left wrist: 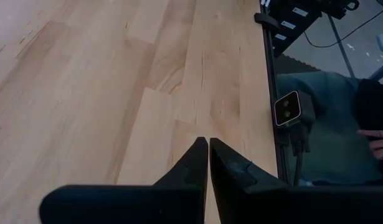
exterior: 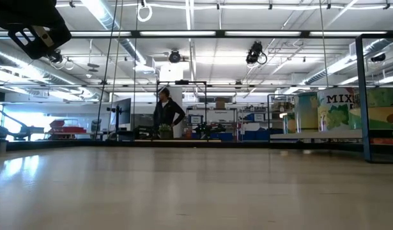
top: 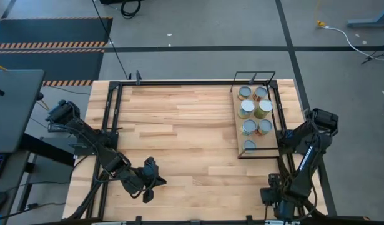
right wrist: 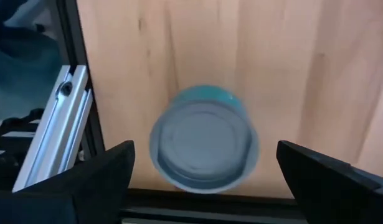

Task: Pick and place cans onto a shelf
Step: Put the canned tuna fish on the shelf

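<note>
Cans point(top: 255, 109), seven of them, stand on the shelf point(top: 238, 134) at the table's point(top: 179, 125) far right, well across from the left claw point(top: 148, 181). That claw hangs over bare planks near the table's front edge with its fingers point(left wrist: 192, 163) pressed together on nothing. To the right, the shelf holds three pairs of cans plus a single can point(top: 249, 146) at its near end. The right claw point(top: 285, 141) hovers well in front of that end, its fingers point(right wrist: 98, 177) spread wide apart. Seen from its wrist, a separate teal-sided can point(right wrist: 203, 138) on the table sits centred between the spread fingers, touching neither.
</note>
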